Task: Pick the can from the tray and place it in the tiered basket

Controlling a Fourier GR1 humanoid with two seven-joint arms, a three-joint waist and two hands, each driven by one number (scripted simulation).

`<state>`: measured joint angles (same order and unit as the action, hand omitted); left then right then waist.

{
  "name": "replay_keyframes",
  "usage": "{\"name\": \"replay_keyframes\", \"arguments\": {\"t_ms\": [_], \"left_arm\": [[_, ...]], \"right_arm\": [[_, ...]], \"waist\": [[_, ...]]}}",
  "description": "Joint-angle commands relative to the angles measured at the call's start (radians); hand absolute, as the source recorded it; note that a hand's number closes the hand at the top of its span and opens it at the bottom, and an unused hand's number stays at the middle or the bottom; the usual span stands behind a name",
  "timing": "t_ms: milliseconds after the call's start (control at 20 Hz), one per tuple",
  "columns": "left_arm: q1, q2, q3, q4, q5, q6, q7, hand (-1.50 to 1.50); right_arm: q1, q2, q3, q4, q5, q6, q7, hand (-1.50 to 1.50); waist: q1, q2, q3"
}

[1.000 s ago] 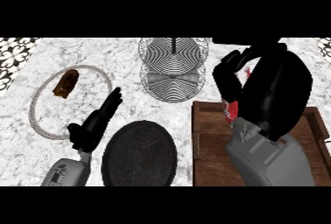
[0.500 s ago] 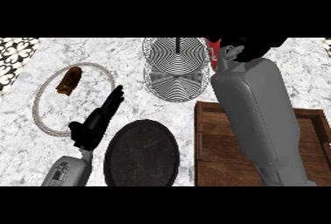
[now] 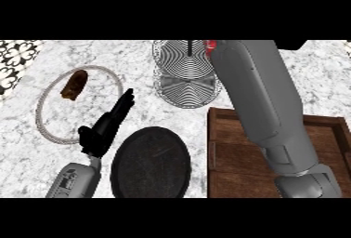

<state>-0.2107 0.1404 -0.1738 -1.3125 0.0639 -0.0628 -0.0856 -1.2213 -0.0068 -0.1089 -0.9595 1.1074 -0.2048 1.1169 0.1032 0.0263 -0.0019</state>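
can (image 3: pixel 211 45) only a red sliver at the right arm's far end, over the basket (image 3: pixel 184 74). right hand hidden, grip can't tell. left hand (image 3: pixel 109 125) flat, fingers straight, resting left of basket.

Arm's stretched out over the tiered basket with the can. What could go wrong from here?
The right forearm hides its own hand, and only a red sliver of the can shows at the tiered basket. So I cannot confirm the can is over a tier; a release might land on the rim or the counter. The forearm also crosses above the wooden tray; pulling back low could clip its wall. The left hand rests apart, no concern.
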Motion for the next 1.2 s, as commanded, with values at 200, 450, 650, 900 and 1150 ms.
{"name": "replay_keyframes", "arguments": {"t_ms": [200,450,650,900,1150], "left_arm": [[-0.009,-0.008,-0.006,0.012,-0.007,-0.005,-0.008,0.00],[-0.007,0.007,0.008,0.008,0.012,-0.030,-0.010,0.00],[-0.013,-0.003,0.015,0.039,0.006,-0.018,-0.008,0.00],[0.055,0.022,0.039,0.000,0.007,0.000,-0.023,0.00],[0.067,0.028,0.062,0.017,0.021,0.003,-0.017,0.00]], "right_arm": [[-0.089,0.006,-0.159,0.126,-0.185,-0.290,0.147,1.50],[-0.110,0.006,-0.219,0.209,-0.297,-0.426,0.070,-1.50],[-0.163,0.007,-0.161,0.286,-0.280,-0.599,0.052,-1.50],[-0.137,-0.008,-0.151,0.364,-0.044,-0.747,0.089,-1.50],[-0.173,-0.056,-0.157,0.356,0.168,-0.807,0.208,-1.50]], "waist": [[0.013,0.001,0.001],[0.009,-0.002,0.001],[-0.009,-0.008,-0.001],[-0.065,-0.026,-0.002],[-0.123,-0.049,-0.003]]}}
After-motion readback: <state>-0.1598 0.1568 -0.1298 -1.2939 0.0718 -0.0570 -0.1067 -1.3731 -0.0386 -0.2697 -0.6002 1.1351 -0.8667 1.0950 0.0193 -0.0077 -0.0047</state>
